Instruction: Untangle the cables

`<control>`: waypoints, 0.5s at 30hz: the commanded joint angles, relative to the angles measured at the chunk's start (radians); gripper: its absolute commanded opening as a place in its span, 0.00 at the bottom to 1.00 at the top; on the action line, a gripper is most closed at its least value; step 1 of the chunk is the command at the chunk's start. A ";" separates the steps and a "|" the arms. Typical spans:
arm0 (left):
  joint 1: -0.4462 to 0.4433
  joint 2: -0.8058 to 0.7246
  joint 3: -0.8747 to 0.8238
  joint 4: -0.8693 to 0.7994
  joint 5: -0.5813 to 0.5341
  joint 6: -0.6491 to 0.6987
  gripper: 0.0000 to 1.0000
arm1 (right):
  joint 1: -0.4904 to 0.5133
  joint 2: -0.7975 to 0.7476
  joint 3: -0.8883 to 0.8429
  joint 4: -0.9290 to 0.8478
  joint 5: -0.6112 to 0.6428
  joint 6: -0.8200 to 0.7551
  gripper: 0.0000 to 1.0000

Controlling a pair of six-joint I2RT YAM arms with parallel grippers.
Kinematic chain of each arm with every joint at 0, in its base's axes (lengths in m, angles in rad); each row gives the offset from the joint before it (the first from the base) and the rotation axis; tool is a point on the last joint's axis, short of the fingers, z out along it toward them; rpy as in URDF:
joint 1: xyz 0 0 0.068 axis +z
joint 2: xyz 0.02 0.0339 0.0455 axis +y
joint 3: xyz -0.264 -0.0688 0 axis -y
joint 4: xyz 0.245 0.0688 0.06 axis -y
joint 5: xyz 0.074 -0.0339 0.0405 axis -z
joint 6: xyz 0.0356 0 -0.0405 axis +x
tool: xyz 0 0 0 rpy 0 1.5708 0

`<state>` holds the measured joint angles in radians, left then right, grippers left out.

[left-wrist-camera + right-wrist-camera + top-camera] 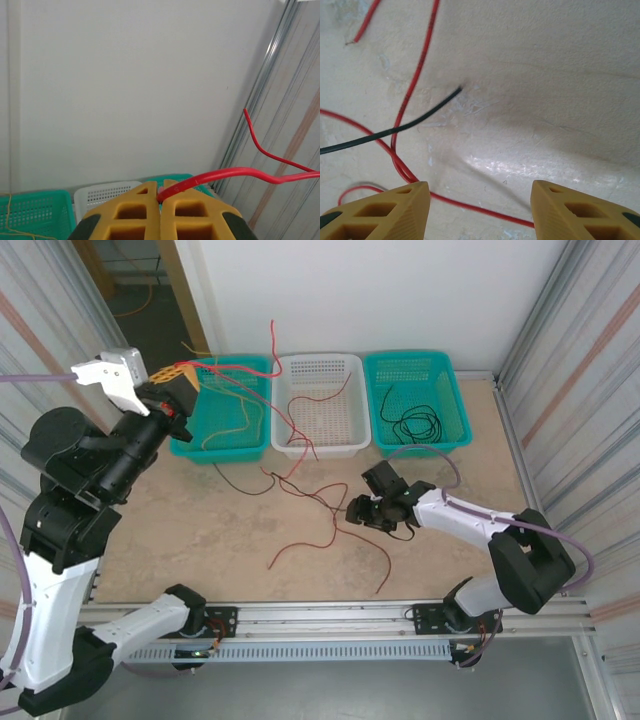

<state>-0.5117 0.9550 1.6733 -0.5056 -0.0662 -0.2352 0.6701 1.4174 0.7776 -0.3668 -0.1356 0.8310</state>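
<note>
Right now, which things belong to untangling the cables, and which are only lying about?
Belongs to the job:
red cable, clamped in the left gripper
black cable
yellow cable
right gripper, open over the table

Lying about:
left teal basket
white basket
right teal basket

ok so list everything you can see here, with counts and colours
baskets: 3, two teal flanking one white, table's far edge
red cables: count unclear, red, from left basket across white one onto table
black cables: at least 2, black, right teal basket and table
yellow cable: 1 seen, yellow, left teal basket
table: 1, beige, under all
left hand: 1, yellow fingers, raised by left basket, shut on one of the red cables
right hand: 1, yellow fingers, low over table, open
</note>
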 commanded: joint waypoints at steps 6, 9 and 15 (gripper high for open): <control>0.004 0.034 -0.007 0.045 0.170 -0.056 0.00 | 0.110 -0.181 0.198 -0.122 0.093 -0.075 0.60; 0.004 0.046 -0.015 0.071 0.200 -0.088 0.00 | 0.165 -0.237 0.269 -0.114 0.136 -0.135 0.65; 0.004 0.085 0.000 0.145 0.269 -0.162 0.00 | 0.252 -0.244 0.283 0.057 0.075 -0.254 0.71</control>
<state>-0.5106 1.0363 1.6600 -0.4488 0.1455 -0.3408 0.8989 1.1446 1.0649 -0.3584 -0.0509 0.6647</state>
